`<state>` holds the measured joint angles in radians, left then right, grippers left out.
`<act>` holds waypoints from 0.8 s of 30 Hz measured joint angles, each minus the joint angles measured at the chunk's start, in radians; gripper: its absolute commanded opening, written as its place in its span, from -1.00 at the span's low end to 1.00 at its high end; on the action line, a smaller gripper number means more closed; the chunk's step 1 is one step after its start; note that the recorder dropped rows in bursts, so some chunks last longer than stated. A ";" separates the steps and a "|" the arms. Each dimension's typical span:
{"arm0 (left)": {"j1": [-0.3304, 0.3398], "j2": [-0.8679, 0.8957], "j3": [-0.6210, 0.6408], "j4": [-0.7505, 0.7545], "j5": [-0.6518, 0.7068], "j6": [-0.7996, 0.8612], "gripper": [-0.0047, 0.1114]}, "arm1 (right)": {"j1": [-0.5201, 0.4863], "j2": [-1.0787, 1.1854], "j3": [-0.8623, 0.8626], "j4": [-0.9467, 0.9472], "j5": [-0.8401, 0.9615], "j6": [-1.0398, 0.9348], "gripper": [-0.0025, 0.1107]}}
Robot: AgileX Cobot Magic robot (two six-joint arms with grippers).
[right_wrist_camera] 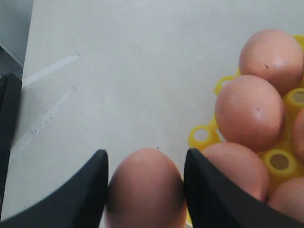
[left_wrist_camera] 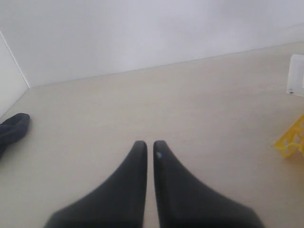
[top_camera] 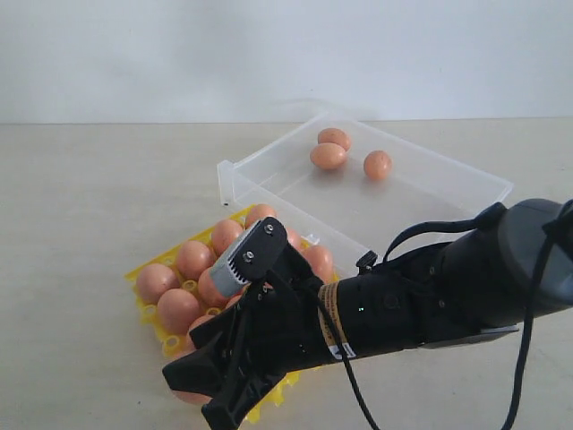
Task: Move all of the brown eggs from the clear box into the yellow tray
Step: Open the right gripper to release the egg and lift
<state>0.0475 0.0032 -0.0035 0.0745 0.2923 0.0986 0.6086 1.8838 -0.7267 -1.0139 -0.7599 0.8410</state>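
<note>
My right gripper [top_camera: 199, 394] is shut on a brown egg [right_wrist_camera: 145, 190], one finger on each side of the shell, at the near corner of the yellow tray [top_camera: 148, 313]. Several brown eggs [top_camera: 192, 260] sit in the tray's cups, and the right wrist view shows some [right_wrist_camera: 249, 111] beside the held one. Three more eggs [top_camera: 329, 156] lie in the clear box [top_camera: 269, 193] behind the tray. My left gripper [left_wrist_camera: 146, 144] is shut and empty over bare table, away from the tray; the exterior view does not show it.
The right arm [top_camera: 430, 296] reaches across the front of the table from the right and hides the tray's near right part. A corner of the tray [left_wrist_camera: 290, 141] and of the clear box [left_wrist_camera: 297, 73] show in the left wrist view, and a dark object [left_wrist_camera: 12, 128] lies at its edge.
</note>
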 measured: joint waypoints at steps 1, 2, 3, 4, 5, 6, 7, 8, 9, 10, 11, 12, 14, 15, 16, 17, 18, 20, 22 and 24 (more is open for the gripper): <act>0.000 0.000 0.000 0.000 0.000 0.000 -0.85 | 0.000 0.000 0.000 0.000 0.007 0.000 -0.21; 0.000 0.000 0.000 0.000 0.000 0.000 -0.85 | 0.000 0.000 0.000 0.000 0.009 0.000 -0.21; 0.000 0.000 0.000 0.000 0.000 0.000 -0.85 | 0.000 -0.001 0.000 0.000 0.012 0.000 -0.21; 0.000 0.000 0.000 0.000 0.000 0.000 -0.85 | 0.000 -0.001 0.000 0.000 0.014 0.001 -0.21; 0.000 0.000 0.000 0.000 0.000 0.000 -0.85 | 0.000 -0.001 0.000 0.000 0.015 0.001 -0.21; 0.000 0.000 0.000 0.000 0.000 0.000 -0.85 | 0.000 -0.001 0.000 0.000 0.016 0.001 -0.21; 0.000 0.000 0.000 0.000 0.000 0.000 -0.85 | 0.000 -0.001 0.000 0.000 0.018 0.001 -0.21; 0.000 0.000 0.000 0.000 0.000 0.000 -0.85 | 0.000 -0.001 0.000 0.000 0.018 0.004 -0.21; 0.000 0.000 0.000 0.000 0.000 0.000 -0.85 | 0.000 -0.001 0.000 0.000 0.018 0.004 -0.21; 0.000 0.000 0.000 0.000 0.000 0.000 -0.85 | 0.000 -0.001 0.000 0.000 0.020 0.004 -0.21; 0.000 0.000 0.000 0.000 0.000 0.000 -0.85 | 0.000 -0.003 0.000 0.000 0.023 0.004 -0.21; 0.000 0.000 0.000 0.000 0.000 0.000 -0.85 | 0.000 -0.007 0.000 -0.003 0.028 0.004 -0.21; 0.000 0.000 0.000 0.000 0.000 0.000 -0.85 | 0.002 -0.025 0.000 -0.007 0.055 0.005 -0.21; 0.000 0.000 0.000 0.000 0.000 0.000 -0.85 | 0.002 -0.035 0.000 -0.012 0.072 0.007 -0.21; 0.000 0.000 0.000 0.000 0.000 0.000 -0.85 | 0.002 -0.049 0.000 -0.015 0.101 0.007 -0.21; 0.000 0.000 0.000 0.000 0.000 0.000 -0.85 | 0.002 -0.066 0.000 -0.021 0.141 0.007 -0.21; 0.000 0.000 0.000 0.000 0.000 0.000 -0.85 | 0.004 -0.083 0.000 -0.026 0.188 0.008 -0.21; 0.000 0.000 0.000 0.000 0.000 0.000 -0.85 | 0.004 -0.110 0.000 -0.026 0.299 0.008 -0.21; 0.000 0.000 0.000 0.000 0.000 0.000 -0.85 | 0.002 -0.133 0.000 -0.023 0.371 0.008 -0.21; 0.000 0.000 0.000 0.000 0.000 0.000 -0.85 | 0.002 -0.146 0.000 -0.023 0.406 0.008 -0.21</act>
<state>0.0475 0.0032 -0.0035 0.0745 0.2923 0.0986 0.6102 1.7382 -0.7267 -1.0367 -0.3543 0.8486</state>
